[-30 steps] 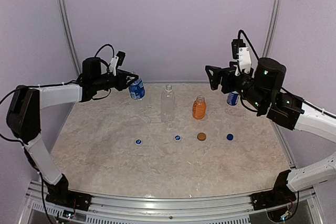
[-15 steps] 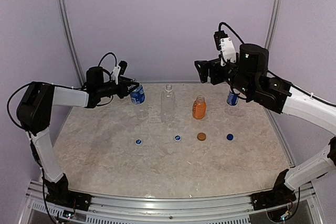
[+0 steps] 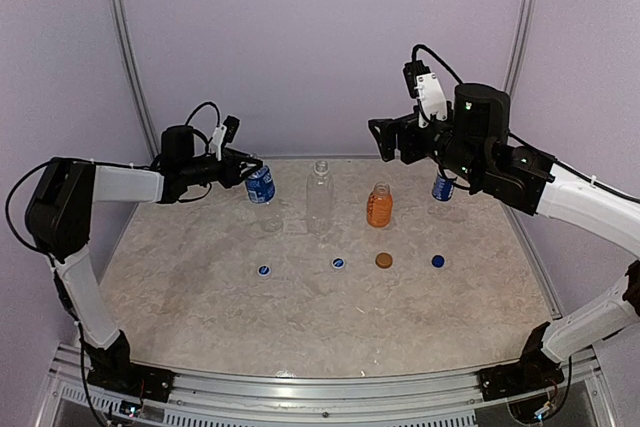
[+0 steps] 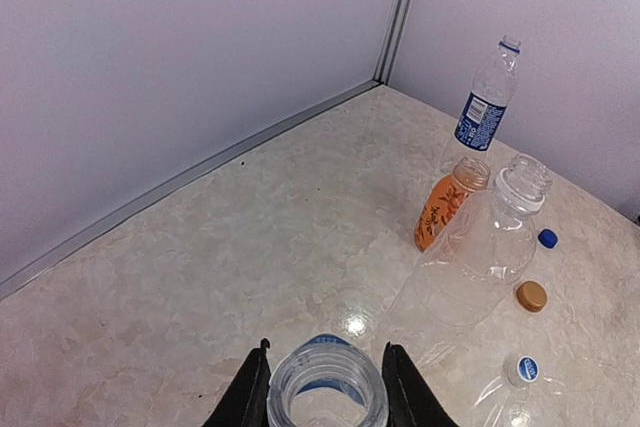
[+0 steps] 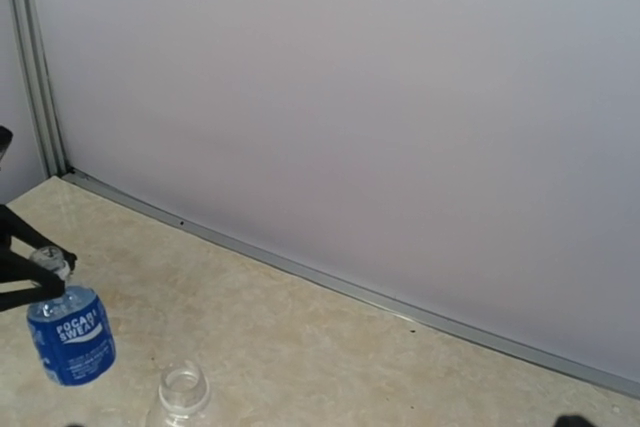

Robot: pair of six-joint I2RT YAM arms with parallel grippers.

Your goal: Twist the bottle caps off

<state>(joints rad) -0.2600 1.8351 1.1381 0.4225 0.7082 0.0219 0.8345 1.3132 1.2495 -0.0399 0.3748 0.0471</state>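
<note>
the left tool stays pinched narrow on the open neck of a blue-label bottle, and over the last second it has eased that bottle a little lower toward the tabletop; whether the base touches yet i cannot tell. just beyond its fingers stand the tall clear bottle and the orange bottle, both uncapped, with loose bottle caps to their right. furthest out is the second blue-label bottle. the right tool, wide and empty, stays high and clear of it, so the unscrewing looks finished
</note>
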